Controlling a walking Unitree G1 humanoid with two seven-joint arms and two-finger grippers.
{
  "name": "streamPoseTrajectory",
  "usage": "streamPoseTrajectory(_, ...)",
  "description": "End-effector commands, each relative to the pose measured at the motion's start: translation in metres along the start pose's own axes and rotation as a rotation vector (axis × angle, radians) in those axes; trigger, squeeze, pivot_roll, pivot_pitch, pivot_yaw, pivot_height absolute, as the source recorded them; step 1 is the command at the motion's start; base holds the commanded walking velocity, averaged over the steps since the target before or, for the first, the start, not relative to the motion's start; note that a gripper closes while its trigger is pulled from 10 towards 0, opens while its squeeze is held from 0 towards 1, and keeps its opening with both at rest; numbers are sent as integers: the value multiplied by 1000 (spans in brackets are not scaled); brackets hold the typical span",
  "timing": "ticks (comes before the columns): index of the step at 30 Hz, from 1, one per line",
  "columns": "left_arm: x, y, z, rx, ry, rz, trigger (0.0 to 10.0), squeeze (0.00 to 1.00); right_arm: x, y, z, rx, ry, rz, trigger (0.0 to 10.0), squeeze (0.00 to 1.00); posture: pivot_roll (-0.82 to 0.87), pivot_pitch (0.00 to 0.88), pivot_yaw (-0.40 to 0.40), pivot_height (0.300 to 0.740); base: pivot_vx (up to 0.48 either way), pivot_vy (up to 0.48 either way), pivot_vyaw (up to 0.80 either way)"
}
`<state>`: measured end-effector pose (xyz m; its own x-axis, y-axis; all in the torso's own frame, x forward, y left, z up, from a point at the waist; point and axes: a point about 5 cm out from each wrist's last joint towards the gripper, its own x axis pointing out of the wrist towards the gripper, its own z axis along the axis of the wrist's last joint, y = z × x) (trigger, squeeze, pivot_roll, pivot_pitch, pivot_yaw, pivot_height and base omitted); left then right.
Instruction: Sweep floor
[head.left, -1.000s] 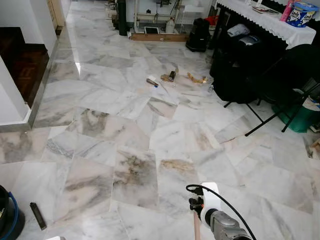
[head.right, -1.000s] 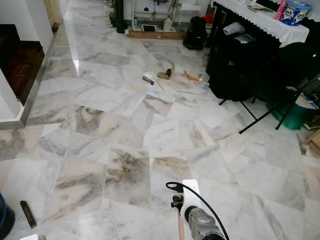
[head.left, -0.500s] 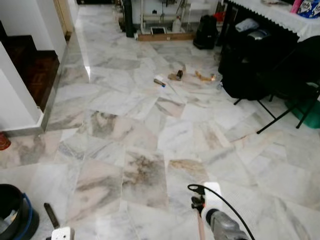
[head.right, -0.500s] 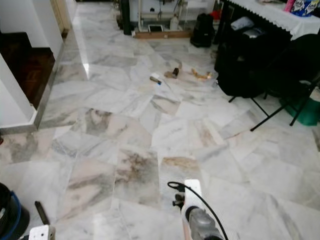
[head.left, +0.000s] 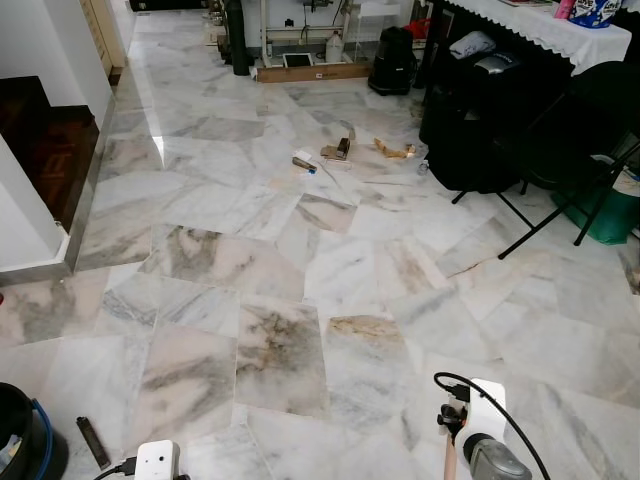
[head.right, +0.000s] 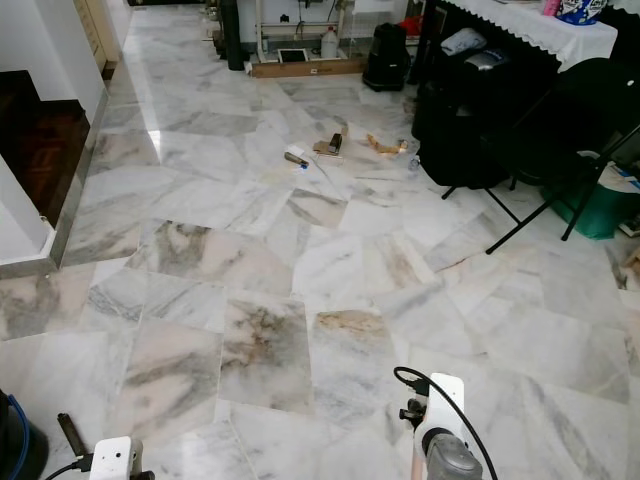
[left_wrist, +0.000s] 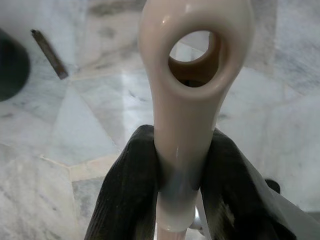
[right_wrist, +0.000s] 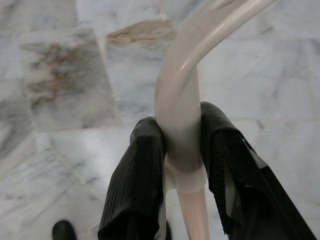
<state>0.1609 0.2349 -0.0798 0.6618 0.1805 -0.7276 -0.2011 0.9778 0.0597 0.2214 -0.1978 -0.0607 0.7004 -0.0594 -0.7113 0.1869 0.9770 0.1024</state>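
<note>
A small heap of litter (head.left: 340, 152), wood scraps and paper bits, lies on the marble floor (head.left: 300, 260) far ahead, near the black bags. My left gripper (left_wrist: 182, 136) is shut on a beige handle (left_wrist: 192, 55) whose end is a ring with a hole. My right gripper (right_wrist: 180, 117) is shut on a curved pale pink handle (right_wrist: 182, 80). Both arms show at the bottom of the eye views, the left arm (head.left: 157, 462) and the right arm (head.left: 485, 440) with the pink stick (head.left: 449, 466) beside it.
A black bucket with a blue rim (head.left: 22, 445) stands at my near left, beside a dark flat bar (head.left: 93, 442) on the floor. Left is a white wall corner and a dark wooden step (head.left: 50, 140). Right are black bags (head.left: 470, 110), a folding chair (head.left: 570, 140), a green bin (head.left: 612, 215) and a clothed table (head.left: 540, 25).
The camera has swayed, so the whole picture has shifted. My left arm has risen into view at the bottom left. My right arm now sits further right in the picture.
</note>
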Motion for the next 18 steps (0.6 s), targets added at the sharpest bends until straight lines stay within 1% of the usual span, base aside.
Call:
streamPoseTrajectory(1, -1, 10, 4, 8, -35, 33, 10000, 0, -2, 7, -12, 15, 37, 30, 10000, 0, 17, 0, -55, 740, 296, 0, -569)
streamPoseTrajectory(4, -2, 13, 3, -2, -41, 43, 10000, 0, -2, 11, -13, -10, 40, 47, 10000, 0, 34, 0, -48, 740, 353, 0, 0)
streamPoseTrajectory(6, -4, 17, 1, -1, -47, 45, 10000, 0, -2, 18, -16, -25, 49, 64, 10000, 0, 49, 0, -17, 740, 364, 0, 0)
streamPoseTrajectory(7, -4, 18, 0, -1, -47, 46, 10000, 0, -2, 19, -17, -28, 50, 67, 10000, 0, 49, 0, -17, 740, 364, 0, 0)
streamPoseTrajectory(8, -5, 19, -1, 14, -42, 39, 10000, 0, -2, 22, -18, -25, 51, 70, 10000, 0, 45, 0, -4, 740, 371, 0, 0)
streamPoseTrajectory(10, -6, 18, -5, 37, -20, 26, 10000, 0, -1, 26, -17, -1, 48, 66, 10000, 0, 30, 0, 15, 740, 377, 0, 0)
streamPoseTrajectory(14, -6, 17, -7, 44, -8, 23, 10000, 0, -1, 29, -18, 10, 43, 67, 10000, 0, 29, 0, 21, 740, 377, 0, 0)
streamPoseTrajectory(18, -2, 11, 4, 58, -40, 3, 10000, 0, -1, 30, -18, 3, 46, 71, 10000, 0, 30, 0, 33, 740, 388, 0, 0)
